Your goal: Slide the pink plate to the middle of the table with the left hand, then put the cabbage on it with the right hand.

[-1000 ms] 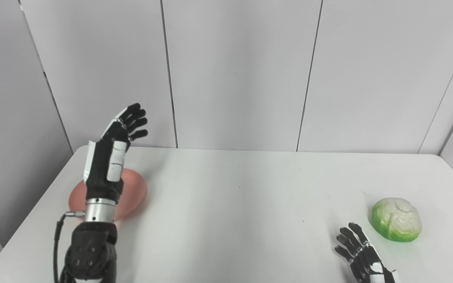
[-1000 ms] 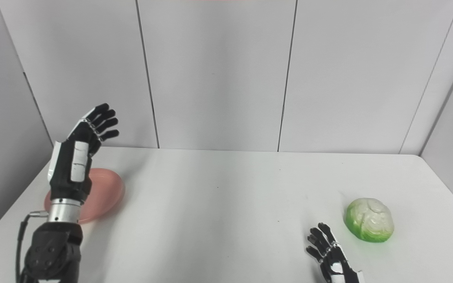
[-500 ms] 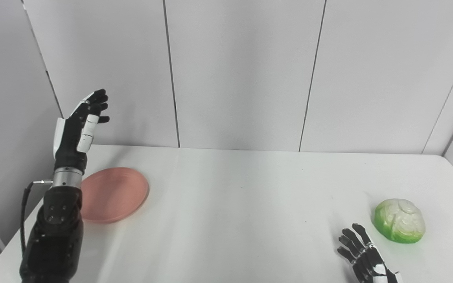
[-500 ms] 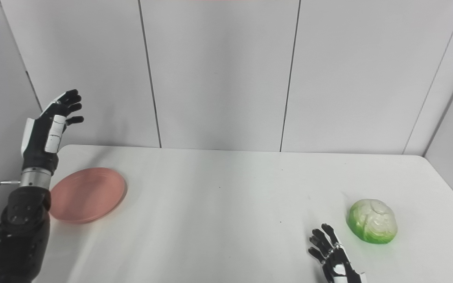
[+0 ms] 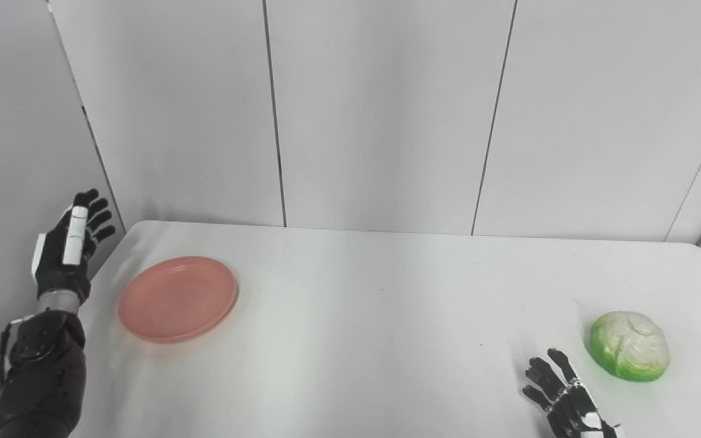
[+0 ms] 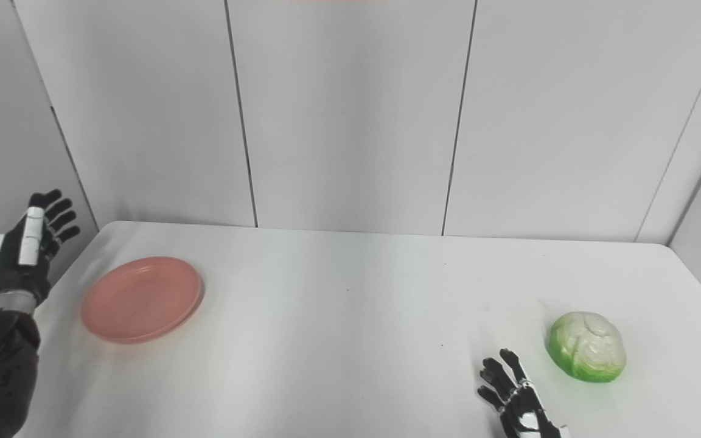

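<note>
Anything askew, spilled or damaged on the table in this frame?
Nothing stands out. The pink plate lies flat and whole near the table's left end, the cabbage sits intact near the right end, and nothing is spilled. The left hand is raised beyond the table's left edge and the right hand is low beside the cabbage, both open.

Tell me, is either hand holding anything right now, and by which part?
Nothing is held. The left hand is open, raised beside the pink plate without touching it. The right hand is open near the cabbage, apart from it.
</note>
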`<state>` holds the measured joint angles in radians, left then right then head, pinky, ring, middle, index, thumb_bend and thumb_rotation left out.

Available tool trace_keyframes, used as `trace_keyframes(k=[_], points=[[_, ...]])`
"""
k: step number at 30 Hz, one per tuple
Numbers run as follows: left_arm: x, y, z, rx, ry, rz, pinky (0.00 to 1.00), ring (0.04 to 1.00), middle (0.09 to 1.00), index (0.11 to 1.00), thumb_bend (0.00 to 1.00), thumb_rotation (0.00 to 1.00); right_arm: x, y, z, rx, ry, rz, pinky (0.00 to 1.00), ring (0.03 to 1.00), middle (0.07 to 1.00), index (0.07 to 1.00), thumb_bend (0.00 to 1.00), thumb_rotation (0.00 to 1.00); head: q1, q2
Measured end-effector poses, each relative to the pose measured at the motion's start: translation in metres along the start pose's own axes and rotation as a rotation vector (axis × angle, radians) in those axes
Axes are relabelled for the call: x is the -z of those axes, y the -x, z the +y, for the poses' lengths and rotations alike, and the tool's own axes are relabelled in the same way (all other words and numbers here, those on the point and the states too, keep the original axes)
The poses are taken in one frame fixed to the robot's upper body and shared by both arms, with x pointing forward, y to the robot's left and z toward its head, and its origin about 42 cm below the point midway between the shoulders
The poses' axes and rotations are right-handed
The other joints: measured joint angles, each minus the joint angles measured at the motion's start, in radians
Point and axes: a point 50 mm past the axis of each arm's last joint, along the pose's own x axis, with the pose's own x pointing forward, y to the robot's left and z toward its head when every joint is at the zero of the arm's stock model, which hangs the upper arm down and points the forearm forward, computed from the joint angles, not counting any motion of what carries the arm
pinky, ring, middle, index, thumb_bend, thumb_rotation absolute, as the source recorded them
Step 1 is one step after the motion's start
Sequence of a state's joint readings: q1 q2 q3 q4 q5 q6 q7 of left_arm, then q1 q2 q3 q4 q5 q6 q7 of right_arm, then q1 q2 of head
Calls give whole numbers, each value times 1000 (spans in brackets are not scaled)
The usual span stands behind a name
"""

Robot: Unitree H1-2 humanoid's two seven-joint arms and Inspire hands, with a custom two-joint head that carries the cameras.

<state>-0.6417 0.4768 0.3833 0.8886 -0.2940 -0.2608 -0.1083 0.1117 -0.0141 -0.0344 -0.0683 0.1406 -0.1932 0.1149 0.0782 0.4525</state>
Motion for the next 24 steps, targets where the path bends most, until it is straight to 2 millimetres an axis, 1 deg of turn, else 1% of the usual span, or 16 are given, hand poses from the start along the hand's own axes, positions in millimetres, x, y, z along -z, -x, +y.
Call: trace_keyframes(k=[1,2,4,6,10,12,14,16,19,22,24], points=[[4,1,2,-4,10,14,769,838,825,792,928,775,0,0,0,-1,-1,1,837,858,850,912,843,1000,-2,5],[11,3,4,-12,20,37,742,830,820,788,936,783,0,0,0,-2,-1,2,834,855,847,915,841,1000,-5,9],[23,6,5,-19,32,78,758,833,833,786,927,793,-1,0,0,-3,0,4,832,852,844,915,839,1000,-8,14],[34,10,6,-25,45,117,772,828,827,777,909,787,-1,0,0,-4,0,9,836,859,848,917,845,1000,-8,20],[40,13,1,-26,57,132,777,827,832,786,901,790,-3,1,0,-6,0,21,823,844,834,917,843,1000,-5,26],[44,14,1,-30,58,147,802,851,855,800,859,811,-3,1,0,-7,0,23,834,849,835,920,849,1000,-8,29],[50,17,2,-32,59,168,786,856,862,815,834,836,-3,1,0,-7,0,24,834,849,835,919,850,1000,-14,32],[51,17,1,-24,72,167,777,855,862,820,823,845,-3,1,0,-6,0,26,831,847,835,918,850,1000,-15,32],[54,19,-2,-2,110,171,777,867,877,817,857,820,-3,2,0,-5,1,27,823,842,831,915,854,1000,-18,32],[59,21,-10,20,131,169,749,831,847,800,893,805,-3,2,0,-5,1,27,827,845,831,915,850,1000,-20,37],[60,22,-16,35,149,168,741,834,844,803,921,800,-3,2,0,-6,1,27,826,845,831,916,845,1000,-20,37]])
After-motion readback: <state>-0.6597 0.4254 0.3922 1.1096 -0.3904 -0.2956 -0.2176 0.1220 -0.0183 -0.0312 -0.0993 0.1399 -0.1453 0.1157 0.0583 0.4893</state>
